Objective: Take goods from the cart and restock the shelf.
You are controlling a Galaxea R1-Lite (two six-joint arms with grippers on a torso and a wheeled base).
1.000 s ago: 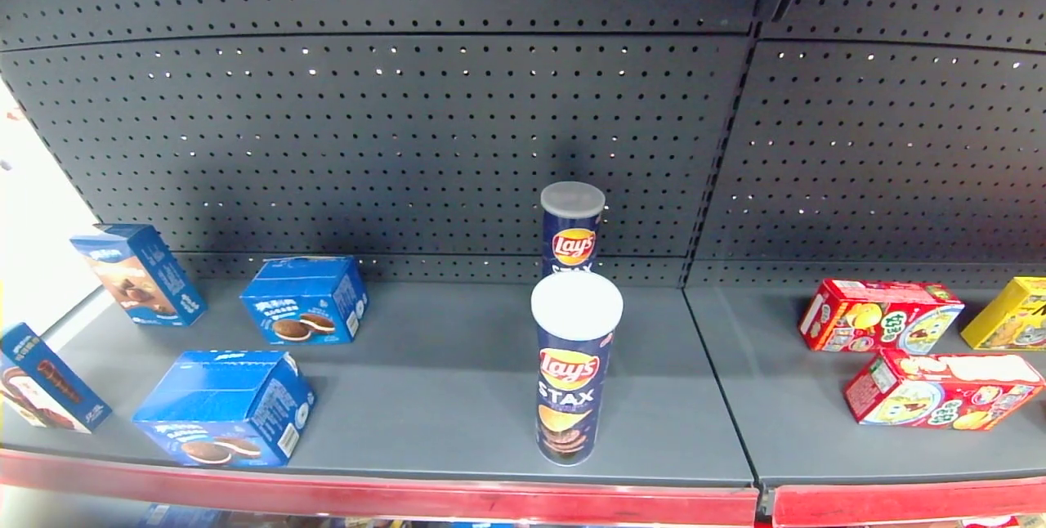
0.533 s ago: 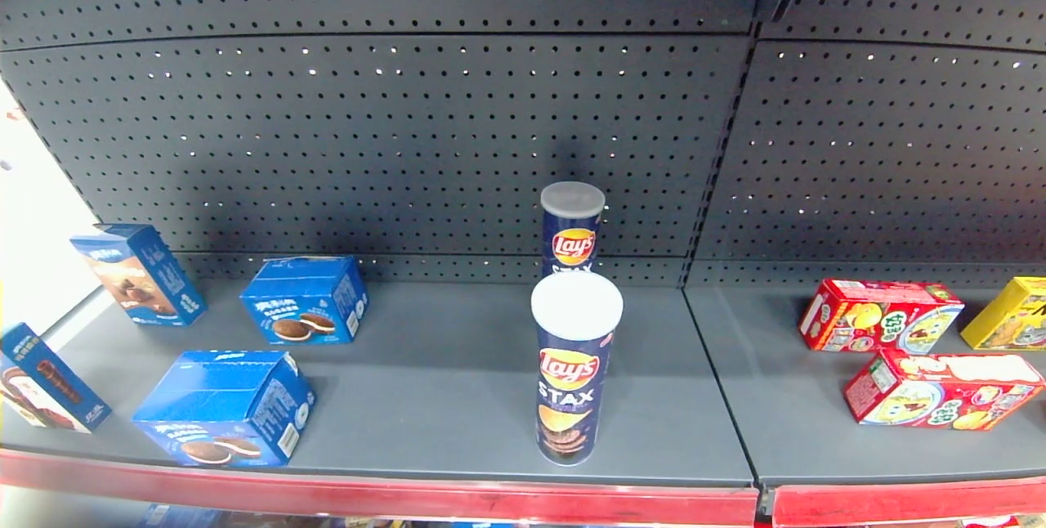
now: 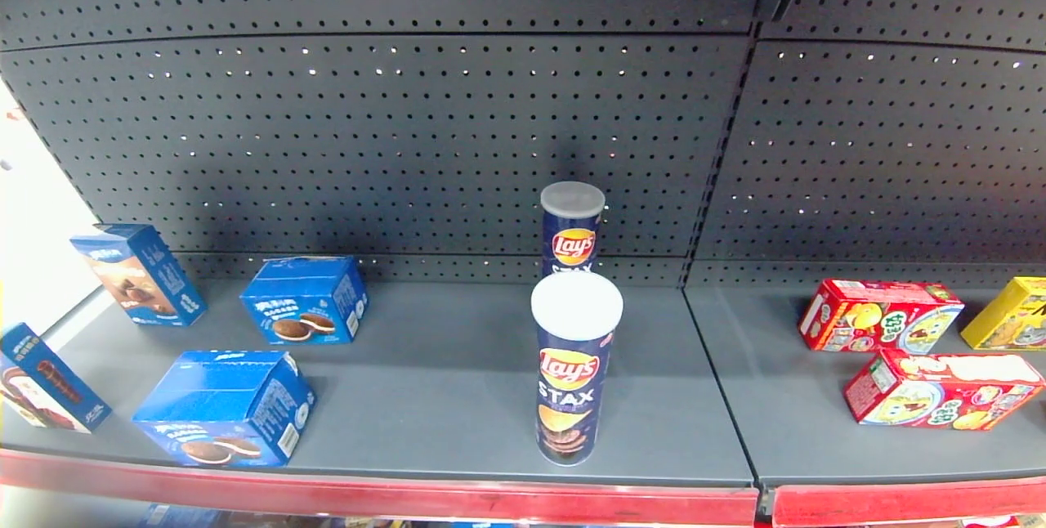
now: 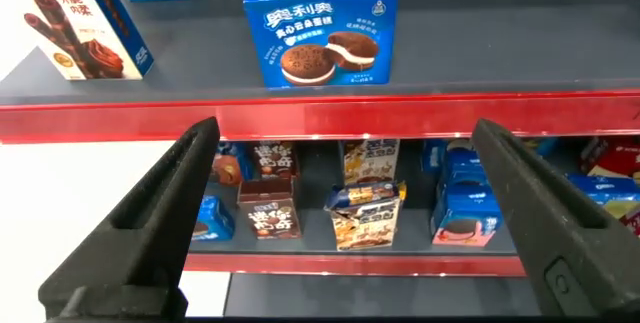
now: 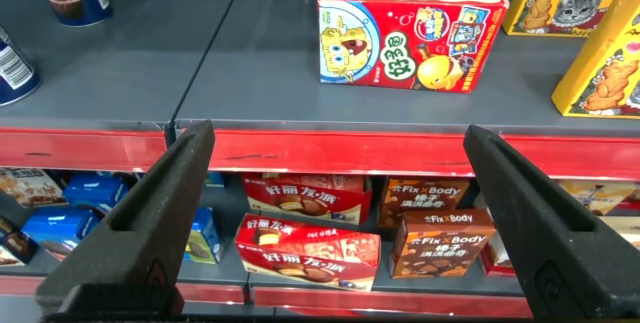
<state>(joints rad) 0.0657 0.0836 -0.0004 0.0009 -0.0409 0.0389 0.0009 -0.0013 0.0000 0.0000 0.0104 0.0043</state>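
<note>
Two tall blue chip cans stand on the grey shelf (image 3: 441, 381), one near the front (image 3: 574, 364) and one behind it (image 3: 571, 227). Blue cookie boxes (image 3: 229, 405) (image 3: 305, 299) lie to their left, and red snack boxes (image 3: 940, 389) (image 3: 878, 315) to their right. My left gripper (image 4: 345, 133) is open and holds nothing, level with the shelf's red front edge, below a blue cookie box (image 4: 320, 23). My right gripper (image 5: 340, 133) is also open with nothing in it, before the red edge under a red snack box (image 5: 405, 33).
Brown-and-blue boxes (image 3: 139, 273) (image 3: 45, 381) stand at the shelf's far left and a yellow box (image 3: 1009, 314) at the far right. The perforated back panel (image 3: 409, 144) closes the rear. The lower shelf holds several packs (image 4: 365, 213) (image 5: 310, 238). Bare shelf lies between the cans and the boxes.
</note>
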